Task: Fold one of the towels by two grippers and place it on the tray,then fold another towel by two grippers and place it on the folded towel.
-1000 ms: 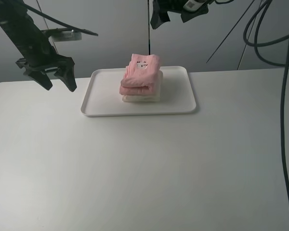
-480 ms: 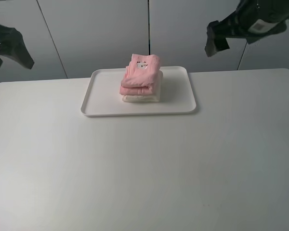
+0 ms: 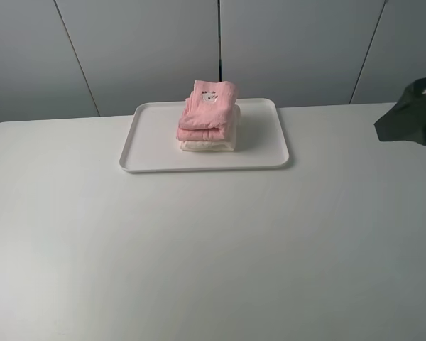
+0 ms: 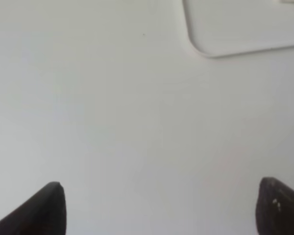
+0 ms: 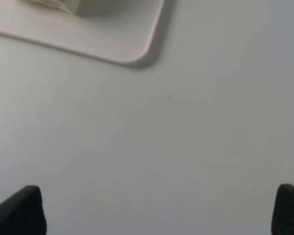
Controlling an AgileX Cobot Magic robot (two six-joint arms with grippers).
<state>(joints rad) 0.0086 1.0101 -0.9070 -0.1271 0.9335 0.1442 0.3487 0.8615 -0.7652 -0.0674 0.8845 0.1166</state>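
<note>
Showing only overhead, pink towel point(image 3: 207, 109) atop cream towel point(image 3: 207, 144) (wrist views: both jaws wide).

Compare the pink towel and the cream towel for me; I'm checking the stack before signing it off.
The pink towel lies on top, in full view; the cream towel sits beneath it on the tray, only its front edge showing. The pink towel shows a small white label on its upper face; no label is visible on the cream towel. The pink towel's folds look bulkier and looser, the cream towel's flatter. Both are folded and stacked on the tray, and neither gripper is near them.
</note>
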